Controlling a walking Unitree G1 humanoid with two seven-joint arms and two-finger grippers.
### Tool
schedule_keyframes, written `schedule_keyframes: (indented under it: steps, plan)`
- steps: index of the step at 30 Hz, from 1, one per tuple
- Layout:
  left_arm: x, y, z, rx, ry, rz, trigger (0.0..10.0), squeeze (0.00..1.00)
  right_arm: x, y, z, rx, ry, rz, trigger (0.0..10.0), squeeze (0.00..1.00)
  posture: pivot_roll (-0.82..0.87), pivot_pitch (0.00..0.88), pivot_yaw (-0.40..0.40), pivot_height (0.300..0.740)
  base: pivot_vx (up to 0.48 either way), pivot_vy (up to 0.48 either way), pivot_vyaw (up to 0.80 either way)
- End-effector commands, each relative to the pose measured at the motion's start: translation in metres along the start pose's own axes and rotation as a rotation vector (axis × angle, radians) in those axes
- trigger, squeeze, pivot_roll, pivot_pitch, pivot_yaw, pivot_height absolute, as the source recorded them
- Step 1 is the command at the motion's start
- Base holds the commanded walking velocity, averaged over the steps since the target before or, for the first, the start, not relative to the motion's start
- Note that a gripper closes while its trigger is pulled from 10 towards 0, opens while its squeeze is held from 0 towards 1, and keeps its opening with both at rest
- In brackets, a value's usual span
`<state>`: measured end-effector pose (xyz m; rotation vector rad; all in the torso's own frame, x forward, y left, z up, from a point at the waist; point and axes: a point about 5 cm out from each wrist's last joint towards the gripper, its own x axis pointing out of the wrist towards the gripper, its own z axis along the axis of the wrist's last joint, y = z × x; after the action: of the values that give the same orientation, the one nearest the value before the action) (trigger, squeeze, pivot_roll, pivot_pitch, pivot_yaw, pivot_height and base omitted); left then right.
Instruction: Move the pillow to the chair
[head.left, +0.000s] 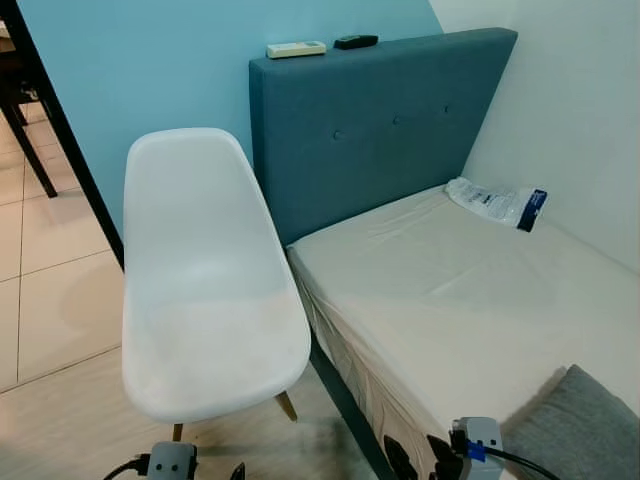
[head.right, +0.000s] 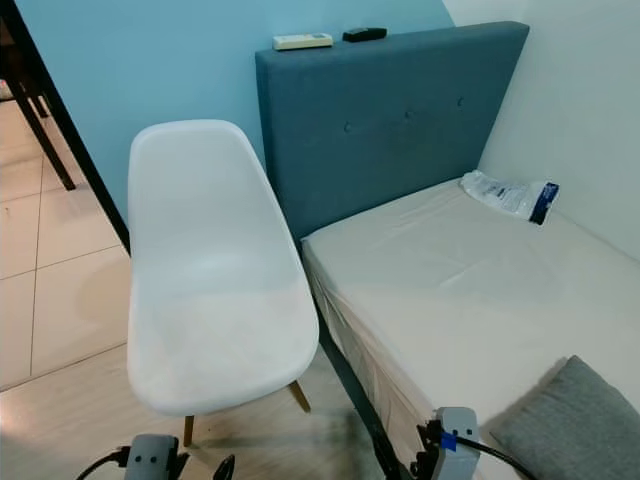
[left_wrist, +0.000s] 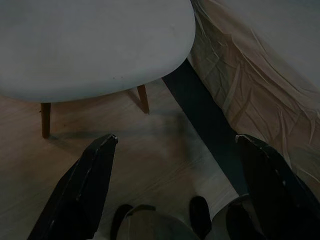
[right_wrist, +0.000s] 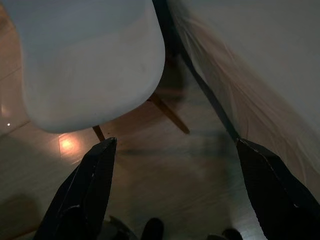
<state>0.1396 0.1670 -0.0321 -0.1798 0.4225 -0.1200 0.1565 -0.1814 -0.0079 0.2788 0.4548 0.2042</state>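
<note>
Pillow (head.right: 575, 420) grey, unlabelled, chair (head.right: 205, 270) white

smooth plastic chair (head.left: 205, 280), grey cloth pillow (head.left: 585, 425)

white moulded plastic chair (head.left: 205, 280) seat bare | stands just beside cream-sheeted bed (head.left: 470, 290), narrow gap between | blue upholstered headboard (head.left: 375, 125) walls off the far end
</note>
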Motion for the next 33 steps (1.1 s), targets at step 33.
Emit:
schedule_keyframes:
  steps: [33]
  plan:
    - [-0.0003, -0.0009, 0.0008, -0.011, 0.017, -0.003, 10.0, 0.00, 0.0013, -0.0077, -0.0166, 0.023, 0.065, -0.008, 10.0, 0.00, 0.02, 0.070, -0.063, 0.740, 0.000, 0.000, 0.00]
